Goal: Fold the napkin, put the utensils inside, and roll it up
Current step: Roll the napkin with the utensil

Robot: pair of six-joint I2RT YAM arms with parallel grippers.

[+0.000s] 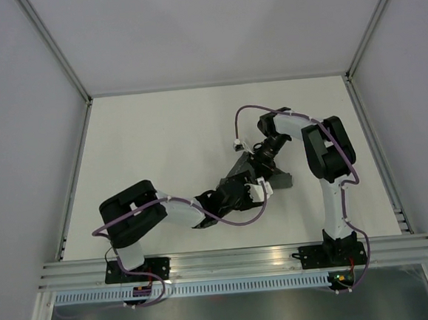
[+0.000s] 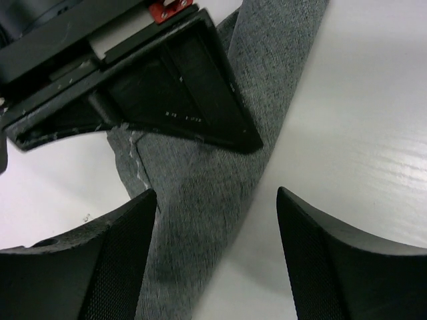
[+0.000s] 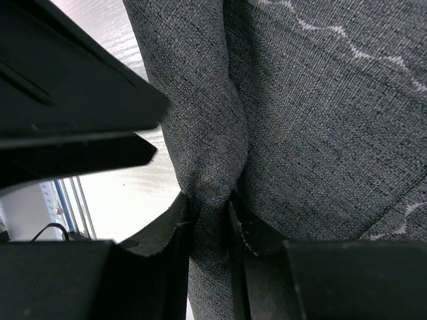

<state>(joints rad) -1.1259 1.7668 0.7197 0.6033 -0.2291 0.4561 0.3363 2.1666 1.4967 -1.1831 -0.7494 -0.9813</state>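
The dark grey napkin (image 1: 278,177) lies bunched at the table's middle, mostly under both grippers. In the right wrist view the napkin (image 3: 320,120) shows pale wavy stitching, and my right gripper (image 3: 210,220) is shut on a raised fold of it. In the left wrist view a narrow strip of napkin (image 2: 200,200) runs up between the fingers of my open left gripper (image 2: 217,253), which holds nothing; its left finger (image 2: 100,267) sits over the cloth's edge. The right gripper's finger (image 2: 193,93) lies just beyond on the cloth. No utensils are in view.
The white table (image 1: 161,149) has grey walls on three sides and an aluminium rail (image 1: 229,261) along the near edge. The left gripper (image 1: 252,189) and right gripper (image 1: 262,156) crowd close together over the cloth.
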